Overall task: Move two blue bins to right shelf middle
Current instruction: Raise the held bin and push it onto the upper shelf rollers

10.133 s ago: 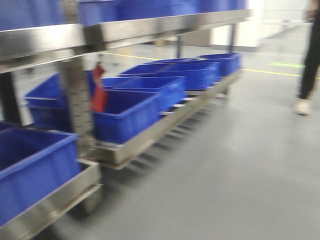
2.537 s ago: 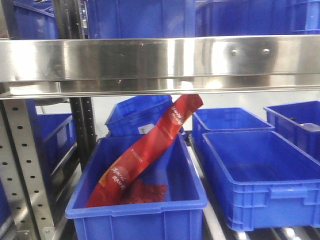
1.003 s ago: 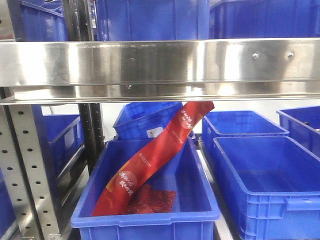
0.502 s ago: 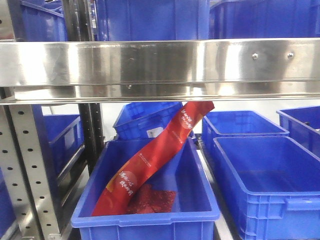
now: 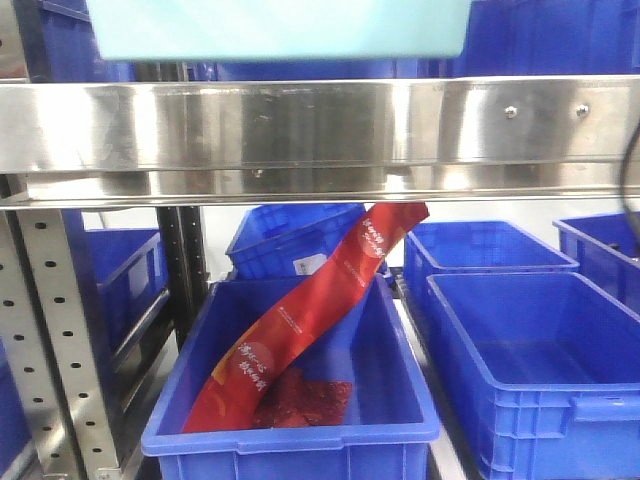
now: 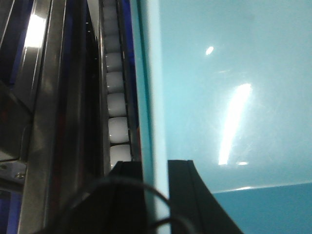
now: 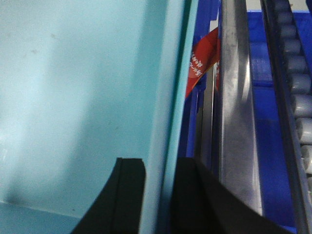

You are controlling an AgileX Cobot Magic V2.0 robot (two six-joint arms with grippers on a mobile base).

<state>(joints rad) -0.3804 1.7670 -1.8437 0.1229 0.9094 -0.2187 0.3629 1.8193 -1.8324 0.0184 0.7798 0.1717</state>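
1. At the far left a perforated steel upright (image 5: 55,340) carries the rack, with dark blue crates (image 5: 120,275) tucked in behind it
2. The left claw (image 6: 155,187) straddles one wall of a pale blue bin (image 6: 229,97): one black finger sits outside the wall and the other inside, pinching the rim between them. Just beside that wall runs a row of white rollers (image 6: 117,105) in a steel rail
3. Seen from the front, the pale bin (image 5: 275,28) hangs at the very top of the view, its underside just above the wide steel shelf beam (image 5: 320,125)
4. Below the beam, a dark blue crate (image 5: 290,440) on the bottom level holds a long red packet (image 5: 300,315) leaning up toward the beam
5. To its right stands another dark blue crate (image 5: 540,370), with more behind
6. The right claw (image 7: 158,197) pinches the bin's opposite wall the same way, a black finger on each side of the pale rim (image 7: 168,112); past that wall show the red packet and a steel rail (image 7: 234,107)
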